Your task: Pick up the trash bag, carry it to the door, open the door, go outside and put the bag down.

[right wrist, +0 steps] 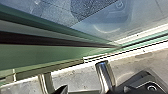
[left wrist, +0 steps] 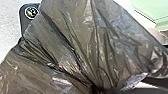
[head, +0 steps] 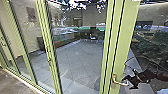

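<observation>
Since the glass door (head: 126,37) appears closed, the door handle (head: 114,79) sets the reference. Trash bag (left wrist: 82,42): left-arm side, apart from handle; folds converge at left end effector (left wrist: 96,88), judged clenched on it. Right end effector (head: 128,83): nearer, spread, at free end of lever (head: 121,83), whose long axis points toward it. Contact unclear.

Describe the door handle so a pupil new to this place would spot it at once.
Start from the glass wall, then find its broad green upright right of the head view's centre. Low on that is the handle, a bent metal lever. What sets it apart: the dark right tool beside its free end.
</observation>
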